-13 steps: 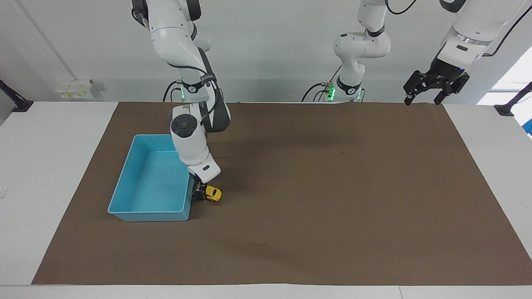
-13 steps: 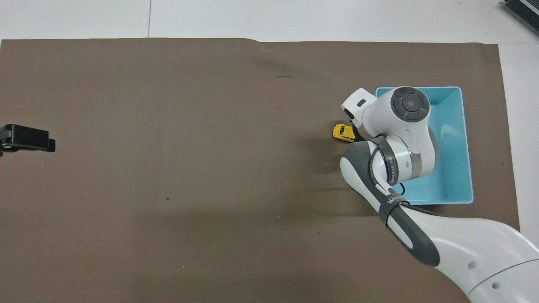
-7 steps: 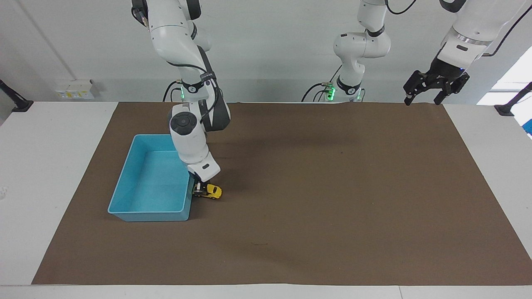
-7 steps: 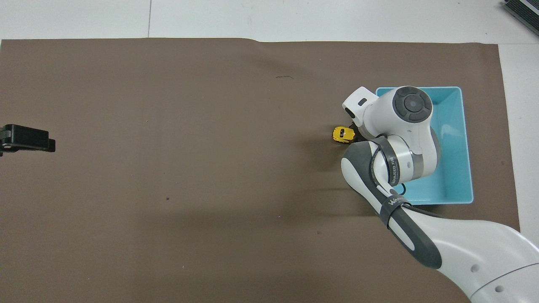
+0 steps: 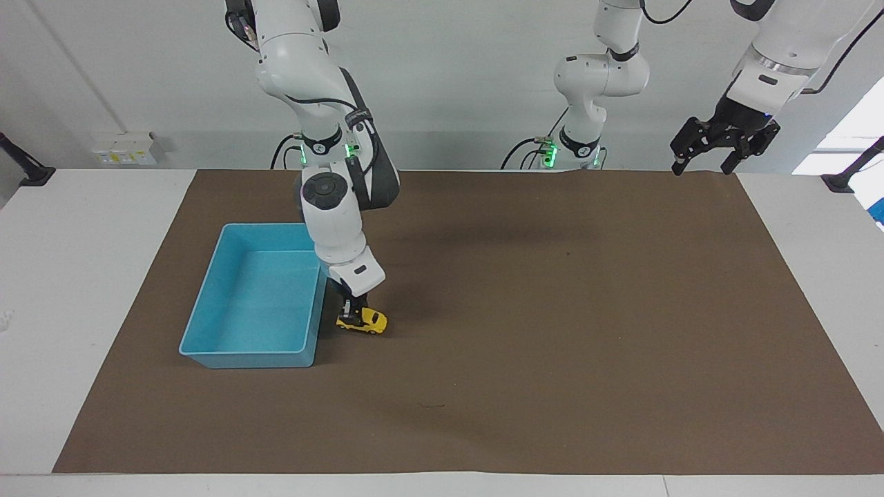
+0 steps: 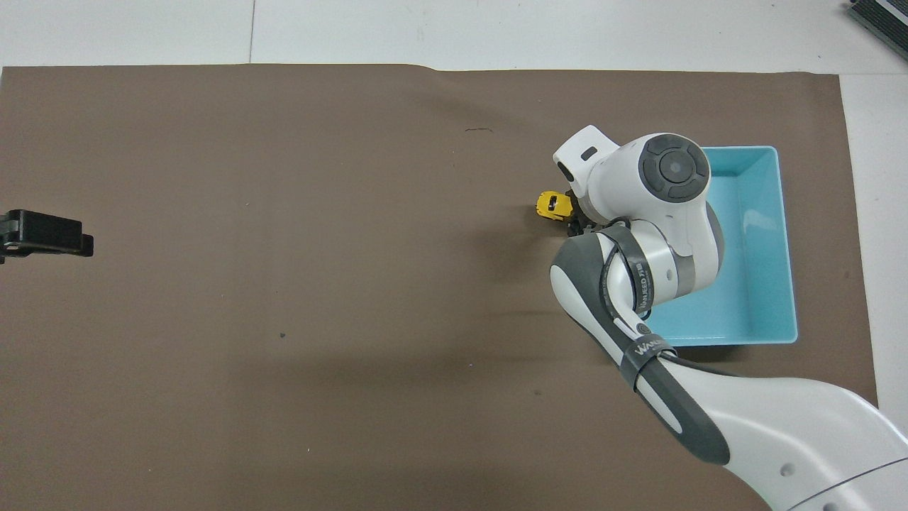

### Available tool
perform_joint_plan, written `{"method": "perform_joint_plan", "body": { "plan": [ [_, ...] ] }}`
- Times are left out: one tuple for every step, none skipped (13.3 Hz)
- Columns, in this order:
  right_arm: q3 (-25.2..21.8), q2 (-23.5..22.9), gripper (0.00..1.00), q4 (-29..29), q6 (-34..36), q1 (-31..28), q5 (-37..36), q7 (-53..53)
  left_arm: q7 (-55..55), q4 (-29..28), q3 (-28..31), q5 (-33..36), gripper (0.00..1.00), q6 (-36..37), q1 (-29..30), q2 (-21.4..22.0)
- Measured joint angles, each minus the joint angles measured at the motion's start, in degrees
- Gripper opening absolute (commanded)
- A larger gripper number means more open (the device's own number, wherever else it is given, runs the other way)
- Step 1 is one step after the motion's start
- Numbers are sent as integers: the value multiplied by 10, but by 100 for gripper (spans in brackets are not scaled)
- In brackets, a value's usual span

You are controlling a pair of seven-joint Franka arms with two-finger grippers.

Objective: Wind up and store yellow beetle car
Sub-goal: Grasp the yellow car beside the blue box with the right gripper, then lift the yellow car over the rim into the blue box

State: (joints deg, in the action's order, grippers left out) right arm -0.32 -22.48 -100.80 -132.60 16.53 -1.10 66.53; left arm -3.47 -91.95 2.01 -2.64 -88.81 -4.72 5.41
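Now, with the right gripper (image 5: 353,314) low over the brown mat (image 5: 552,331) and its fingers clamped on the rear end of the yellow beetle car (image 5: 364,321), best to treat the step in hand as either the wind-up drag or the lift off the mat. Car is held low at the mat just beside the blue bin (image 5: 207,331), at the wall nearer the middle of the table; bin itself looks empty.

Advice for winding and storing it well:

- Keep all four wheels pressed on the mat while pulling; not possible to tell from either view whether the wheels are touching or just lifted, so check contact before counting on any winding.
- Pull straight along the car's own length, away from the bin wall, so the wheels roll rather than skid sideways on the mat.
- Hold a light downward load only; too much and the small body may pivot out of the fingers, since the grip looks to be on one end.
- Lift clear of the rim before carrying over the bin, then lower and release inside rather than dropping from height.

Left gripper (image 5: 715,148) waits, raised over the mat's corner at the left arm's end of the table, fingers spread and holding nothing.
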Motion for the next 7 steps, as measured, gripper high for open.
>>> {"method": "perform_joint_plan", "body": {
  "plan": [
    [0, 0, 0, 11, 6, 0, 2, -2, 0, 0, 0, 0, 100, 0, 0, 0],
    [0, 0, 0, 24, 20, 0, 6, -4, 0, 0, 0, 0, 100, 0, 0, 0],
    [0, 0, 0, 39, 36, 0, 12, -5, 0, 0, 0, 0, 100, 0, 0, 0],
    [0, 1, 0, 56, 56, 0, 15, -5, 0, 0, 0, 0, 100, 0, 0, 0],
    [0, 1, 0, 72, 79, 0, 18, -5, 0, 0, 0, 0, 100, 0, 0, 0],
    [0, 4, 0, 85, 100, -1, 18, -5, 0, 0, 0, 0, 100, 0, 0, 0],
    [0, 9, 0, 93, 119, -2, 18, -5, 0, 0, 0, 0, 100, 0, 0, 0]
  ]
}}
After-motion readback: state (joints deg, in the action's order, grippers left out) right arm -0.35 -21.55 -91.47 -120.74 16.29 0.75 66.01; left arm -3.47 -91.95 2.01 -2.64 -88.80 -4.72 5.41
